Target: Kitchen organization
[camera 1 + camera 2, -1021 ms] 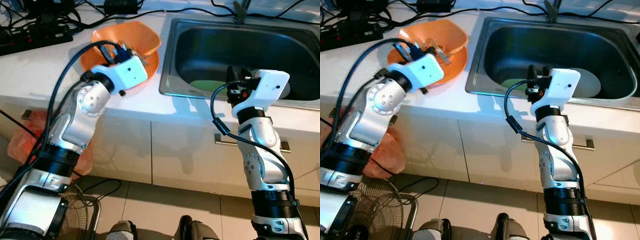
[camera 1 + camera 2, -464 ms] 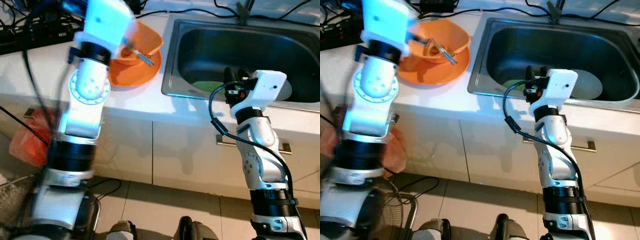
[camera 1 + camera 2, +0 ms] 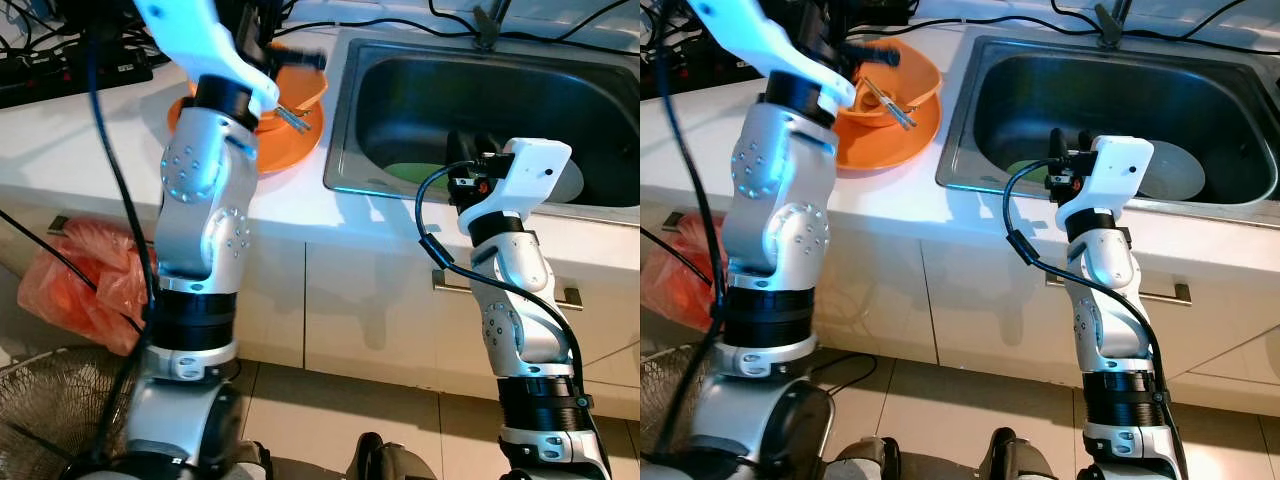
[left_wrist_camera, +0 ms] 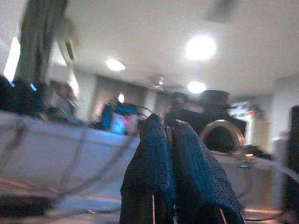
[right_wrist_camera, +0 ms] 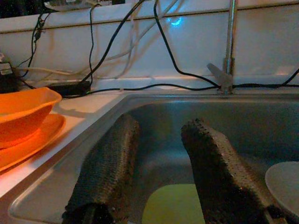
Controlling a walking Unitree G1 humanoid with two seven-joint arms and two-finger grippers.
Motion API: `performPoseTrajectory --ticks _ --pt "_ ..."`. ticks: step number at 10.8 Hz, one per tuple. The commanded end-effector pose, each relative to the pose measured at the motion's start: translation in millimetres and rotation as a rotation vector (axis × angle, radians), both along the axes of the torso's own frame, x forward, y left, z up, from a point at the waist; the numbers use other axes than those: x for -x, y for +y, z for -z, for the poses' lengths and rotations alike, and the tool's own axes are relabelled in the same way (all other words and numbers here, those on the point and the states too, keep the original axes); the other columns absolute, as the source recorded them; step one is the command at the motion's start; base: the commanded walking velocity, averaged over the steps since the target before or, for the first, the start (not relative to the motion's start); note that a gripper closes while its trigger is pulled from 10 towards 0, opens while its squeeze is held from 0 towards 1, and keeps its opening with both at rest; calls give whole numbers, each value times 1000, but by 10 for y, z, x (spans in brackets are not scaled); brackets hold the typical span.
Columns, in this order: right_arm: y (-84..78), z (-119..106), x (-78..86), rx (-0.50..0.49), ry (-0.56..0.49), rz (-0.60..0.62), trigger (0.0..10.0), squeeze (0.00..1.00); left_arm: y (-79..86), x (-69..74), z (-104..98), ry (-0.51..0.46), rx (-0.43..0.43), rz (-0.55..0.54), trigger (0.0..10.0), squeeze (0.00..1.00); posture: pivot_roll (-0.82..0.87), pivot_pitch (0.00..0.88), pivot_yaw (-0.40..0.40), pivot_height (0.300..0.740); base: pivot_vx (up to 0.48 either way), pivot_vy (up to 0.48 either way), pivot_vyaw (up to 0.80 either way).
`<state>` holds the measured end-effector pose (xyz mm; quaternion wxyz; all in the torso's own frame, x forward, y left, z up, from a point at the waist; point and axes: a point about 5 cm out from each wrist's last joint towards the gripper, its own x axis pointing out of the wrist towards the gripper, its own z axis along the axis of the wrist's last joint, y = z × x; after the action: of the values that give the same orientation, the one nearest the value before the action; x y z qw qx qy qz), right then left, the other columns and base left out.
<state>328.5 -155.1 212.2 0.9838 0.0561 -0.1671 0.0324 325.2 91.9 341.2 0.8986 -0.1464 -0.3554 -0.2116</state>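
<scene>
Hovering right of frame centre, the right gripper (image 5: 159, 172) was spread; the orange bowl (image 3: 895, 85), probably light and stiff, suited a rim grip; the left gripper (image 4: 170, 140) was pressed together.

Left arm (image 3: 205, 190) hides part of the orange plate (image 3: 285, 150); left wrist view is blurred

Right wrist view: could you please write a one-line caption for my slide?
Open right hand poised at the steel sink, above a green plate, with an orange bowl on the counter beside it.
</scene>
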Motion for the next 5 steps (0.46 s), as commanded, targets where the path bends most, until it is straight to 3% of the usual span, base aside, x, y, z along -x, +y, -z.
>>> performPoseTrajectory --ticks 1,3,5 --pt "24 -35 -7 5 -22 -8 10000 0 -44 16 0 13 0 56 10000 0 140 126 -3 740 0 0 0" --pt "53 -44 0 21 -29 -23 10000 0 -187 -5 189 122 22 178 10000 0 132 124 -3 740 0 0 0" --pt "109 -35 -2 -19 -19 -60 10000 0 -170 -58 321 209 117 261 10000 0 132 120 -3 740 0 0 0"
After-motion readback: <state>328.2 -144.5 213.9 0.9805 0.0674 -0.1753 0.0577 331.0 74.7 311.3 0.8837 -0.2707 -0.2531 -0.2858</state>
